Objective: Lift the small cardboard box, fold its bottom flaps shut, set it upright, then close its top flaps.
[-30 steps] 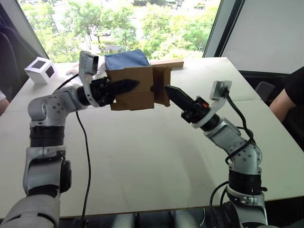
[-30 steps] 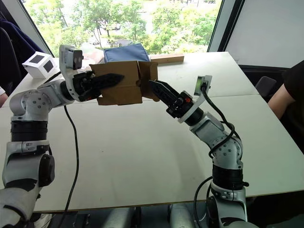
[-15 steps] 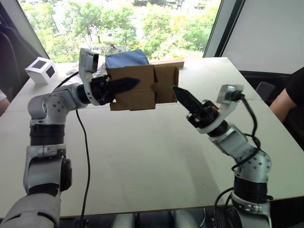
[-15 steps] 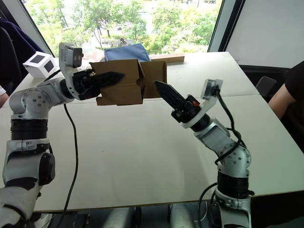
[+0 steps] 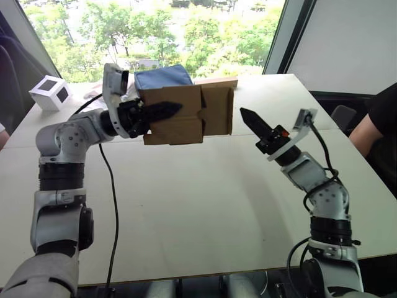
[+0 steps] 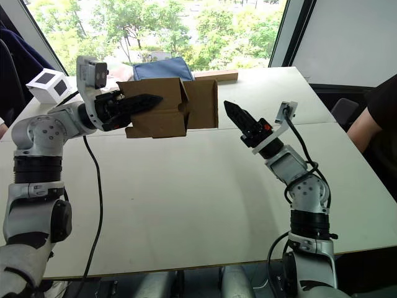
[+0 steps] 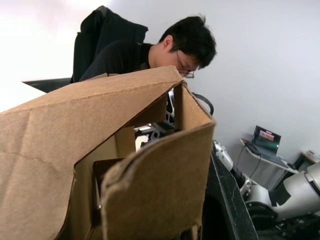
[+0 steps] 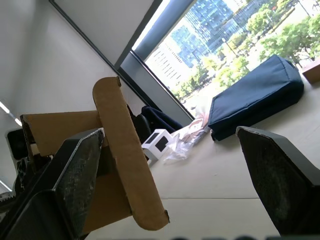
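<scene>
1. My left gripper [image 5: 162, 112] is clamped on the small plain brown corrugated cardboard box [image 5: 180, 116], holding it on its side in the air above the pale table [image 5: 205, 192], so the flap end faces my right arm.
2. That end's brown flaps [image 5: 218, 110] stand out sideways, not folded shut; I judge these are the bottom flaps to work on.
3. My right gripper [image 5: 248, 117] hangs just beside them, apart from the cardboard, its two black fingers spread wide in the right wrist view.
4. Through the open end, the box interior [image 7: 127, 150] looks empty.
5. A blue fabric bag [image 5: 162, 76], a tan wooden block [image 5: 217, 82] and a white cube [image 5: 51, 92] sit behind.
</scene>
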`<state>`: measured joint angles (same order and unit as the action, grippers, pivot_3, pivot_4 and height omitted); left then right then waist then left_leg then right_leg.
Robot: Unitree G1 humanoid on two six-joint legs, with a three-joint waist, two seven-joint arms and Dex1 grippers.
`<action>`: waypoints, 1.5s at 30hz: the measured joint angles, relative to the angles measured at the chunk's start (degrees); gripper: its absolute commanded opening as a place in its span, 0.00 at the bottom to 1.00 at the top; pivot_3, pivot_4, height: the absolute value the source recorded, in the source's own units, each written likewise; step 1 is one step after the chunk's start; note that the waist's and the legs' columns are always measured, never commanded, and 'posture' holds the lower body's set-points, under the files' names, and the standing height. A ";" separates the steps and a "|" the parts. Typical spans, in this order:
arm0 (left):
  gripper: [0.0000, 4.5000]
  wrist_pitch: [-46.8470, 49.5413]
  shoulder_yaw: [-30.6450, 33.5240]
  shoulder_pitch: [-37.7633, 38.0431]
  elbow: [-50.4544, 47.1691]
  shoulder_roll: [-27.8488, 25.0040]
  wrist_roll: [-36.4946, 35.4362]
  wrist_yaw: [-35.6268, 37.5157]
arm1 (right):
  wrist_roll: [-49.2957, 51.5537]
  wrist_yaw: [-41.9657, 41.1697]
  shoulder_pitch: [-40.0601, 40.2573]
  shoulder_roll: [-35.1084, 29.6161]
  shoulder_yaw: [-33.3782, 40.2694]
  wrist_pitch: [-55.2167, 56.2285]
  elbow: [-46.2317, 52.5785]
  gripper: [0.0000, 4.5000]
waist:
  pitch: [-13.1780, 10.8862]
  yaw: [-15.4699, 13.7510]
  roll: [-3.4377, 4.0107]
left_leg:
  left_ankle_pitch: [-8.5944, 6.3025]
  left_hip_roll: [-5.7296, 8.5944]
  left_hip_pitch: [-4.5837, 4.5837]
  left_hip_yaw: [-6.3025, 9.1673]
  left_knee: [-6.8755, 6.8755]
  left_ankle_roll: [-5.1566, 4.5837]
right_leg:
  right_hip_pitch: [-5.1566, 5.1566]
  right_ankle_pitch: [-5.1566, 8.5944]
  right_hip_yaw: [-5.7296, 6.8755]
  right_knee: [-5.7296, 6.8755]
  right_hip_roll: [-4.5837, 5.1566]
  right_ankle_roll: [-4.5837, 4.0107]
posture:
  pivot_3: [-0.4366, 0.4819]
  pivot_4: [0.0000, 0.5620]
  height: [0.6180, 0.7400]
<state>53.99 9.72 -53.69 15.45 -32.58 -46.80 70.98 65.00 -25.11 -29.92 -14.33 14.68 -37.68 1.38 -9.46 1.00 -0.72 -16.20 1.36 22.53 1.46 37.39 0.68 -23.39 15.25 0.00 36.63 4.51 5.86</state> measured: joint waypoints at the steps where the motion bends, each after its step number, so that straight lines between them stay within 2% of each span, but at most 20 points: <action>1: 0.00 -0.01 0.00 0.00 0.00 0.00 0.00 0.00 | 0.57 -0.20 0.01 1.05 -0.36 -0.54 0.00 0.99 | 0.00 -0.07 0.00 | 0.00 0.01 0.00 0.00 0.01 0.00 | 0.00 0.00 0.00 0.00 0.02 0.00 | 0.48 0.27 0.98; 8: 0.00 -0.53 0.00 -0.01 0.02 0.00 0.00 -0.04 | 5.43 0.25 0.21 6.89 -0.48 -2.10 2.10 0.99 | 0.00 -0.14 0.00 | 0.00 0.03 0.00 0.01 0.04 0.01 | -0.01 0.00 0.00 0.25 0.05 0.00 | 0.48 0.27 0.98; 13: 0.00 -0.69 0.01 0.00 0.07 0.16 0.00 -0.15 | 12.72 2.41 1.17 11.05 0.32 -3.32 5.02 0.99 | 0.00 0.00 0.00 | 0.01 0.03 0.00 0.02 0.03 0.01 | -0.04 0.00 0.00 0.29 0.05 0.00 | 0.48 0.27 0.98; 18: 0.00 -0.94 0.02 0.00 0.08 0.20 0.00 -0.22 | 16.19 4.72 2.42 11.87 0.86 -3.28 7.00 0.99 | 0.00 -0.06 0.00 | 0.00 0.04 0.00 0.02 0.03 0.01 | -0.04 0.00 0.00 0.30 0.05 -0.01 | 0.48 0.27 0.98; 25: 0.00 -0.99 0.02 0.00 0.08 0.36 0.00 -0.28 | 16.20 6.50 3.01 13.43 -0.45 -3.07 7.09 0.99 | 0.00 0.06 0.00 | 0.00 0.03 0.00 0.02 0.03 0.01 | -0.06 0.01 0.00 0.32 0.03 -0.01 | 0.48 0.27 0.98; 26: 0.00 -1.00 0.02 0.00 0.08 0.36 0.00 -0.29 | 16.12 6.73 3.04 13.77 -0.80 -3.05 7.09 0.90 | 0.00 0.07 0.00 | 0.00 0.03 0.00 0.02 0.03 0.01 | -0.06 0.01 0.00 0.32 0.03 -0.01 | 0.48 0.27 0.98; 29: 0.00 -1.00 0.03 0.00 0.08 0.43 0.00 -0.48 | 16.08 7.04 3.04 14.75 -1.17 -2.68 7.09 0.79 | 0.00 0.07 0.00 | 0.00 0.03 0.00 0.02 0.03 0.01 | -0.06 0.01 -0.01 0.32 0.03 -0.01 | 0.48 0.27 0.98; 32: 0.00 -1.00 0.07 0.01 0.08 0.46 0.00 -0.78 | 16.15 7.35 3.04 15.58 -1.28 -2.18 7.09 0.53 | 0.00 0.00 0.00 | 0.00 0.04 0.00 0.02 0.03 0.01 | -0.05 0.01 0.00 0.32 0.04 -0.01 | 0.48 0.27 0.98; 45: 0.00 -1.00 0.09 0.01 0.08 0.47 -0.01 -1.24 | 13.82 7.50 4.39 16.68 -3.82 -1.17 7.12 0.53 | 0.00 0.03 0.01 | 0.00 0.04 0.00 0.02 0.03 0.01 | -0.06 0.01 -0.01 0.33 0.03 -0.01 | 0.48 0.27 0.98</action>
<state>52.99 9.81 -53.68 15.53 -32.11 -46.81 69.74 78.82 -17.61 -25.53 2.36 10.87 -38.84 8.50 -9.46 1.03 -0.71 -16.20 1.40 22.53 1.48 37.42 0.69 -23.45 15.26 -0.01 36.95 4.55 5.85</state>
